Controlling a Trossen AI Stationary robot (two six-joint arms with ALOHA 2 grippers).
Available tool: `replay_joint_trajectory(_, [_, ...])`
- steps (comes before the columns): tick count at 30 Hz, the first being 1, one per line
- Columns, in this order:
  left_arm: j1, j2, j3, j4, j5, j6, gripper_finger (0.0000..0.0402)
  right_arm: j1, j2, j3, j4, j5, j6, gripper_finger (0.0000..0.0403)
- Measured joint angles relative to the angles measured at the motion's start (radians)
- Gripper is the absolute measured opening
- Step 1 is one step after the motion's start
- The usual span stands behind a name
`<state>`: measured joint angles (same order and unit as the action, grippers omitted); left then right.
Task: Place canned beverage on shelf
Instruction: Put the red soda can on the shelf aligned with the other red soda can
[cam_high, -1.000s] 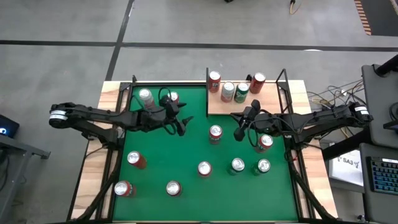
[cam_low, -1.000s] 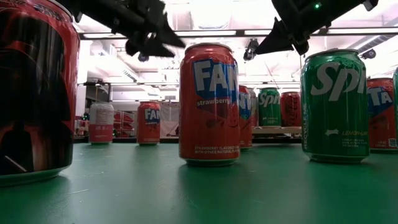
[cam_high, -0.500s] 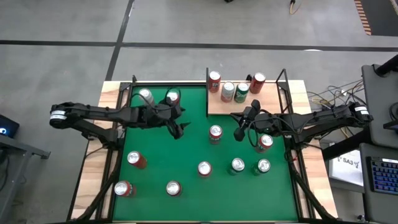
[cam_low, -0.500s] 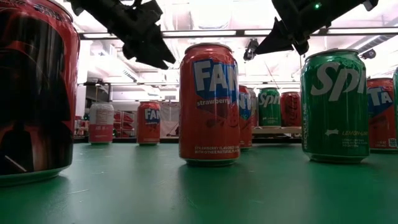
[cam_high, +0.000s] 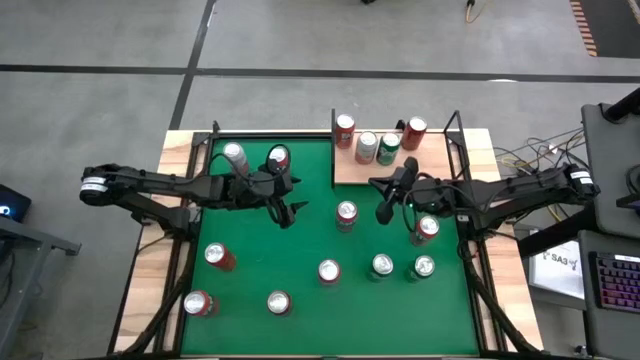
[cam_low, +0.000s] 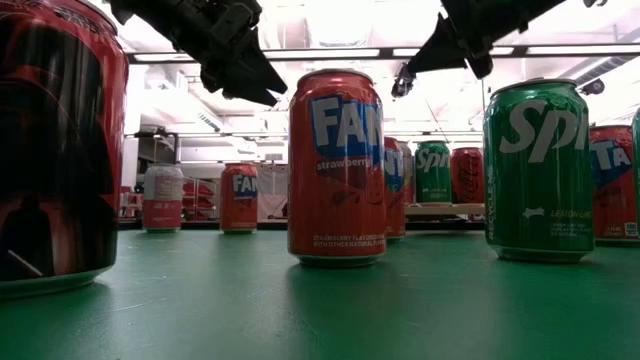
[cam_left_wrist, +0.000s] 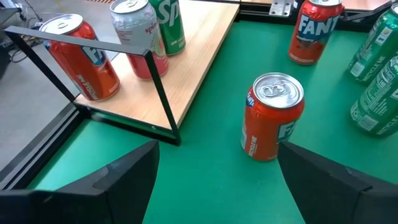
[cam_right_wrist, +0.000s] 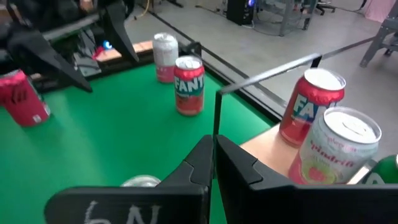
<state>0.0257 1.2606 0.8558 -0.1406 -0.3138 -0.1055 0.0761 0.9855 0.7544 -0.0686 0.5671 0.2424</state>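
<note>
The shelf (cam_high: 392, 165), a pale wooden board edged by black rods, stands at the table's far right and bears several cans (cam_high: 366, 146). A red Fanta can (cam_high: 346, 214) stands upright on the green felt between my two grippers; the left wrist view shows it as a can (cam_left_wrist: 273, 118) just ahead of the fingers. My left gripper (cam_high: 286, 208) hangs open above the felt to the can's left, tilted down, with nothing between its fingers (cam_left_wrist: 124, 177). My right gripper (cam_high: 384, 212) hangs shut and empty to the can's right, near the shelf's front edge.
Several more cans stand about the felt: two at the far left (cam_high: 232, 155), others along the near side (cam_high: 328, 270) and a red one (cam_high: 427, 228) under the right arm. The shelf's black rod frame (cam_left_wrist: 158, 87) rises at its corner. Bare felt lies around the middle can.
My left gripper has tipped its fingers downward and swung a little toward the near edge, staying open. The cans have kept their places.
</note>
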Motion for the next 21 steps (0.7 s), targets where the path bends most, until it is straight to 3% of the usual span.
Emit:
replay_joint_trajectory(13, [0.0,0.0,0.0,-0.036,0.0,0.015,0.0311,0.0,0.0,0.045,-0.001,-0.083,0.02,0.0009])
replay_joint_trajectory(21, [0.0,0.0,-0.001,-0.044,0.0,0.015,0.0311,0.0,0.0,0.084,-0.065,-0.214,0.089,0.0009])
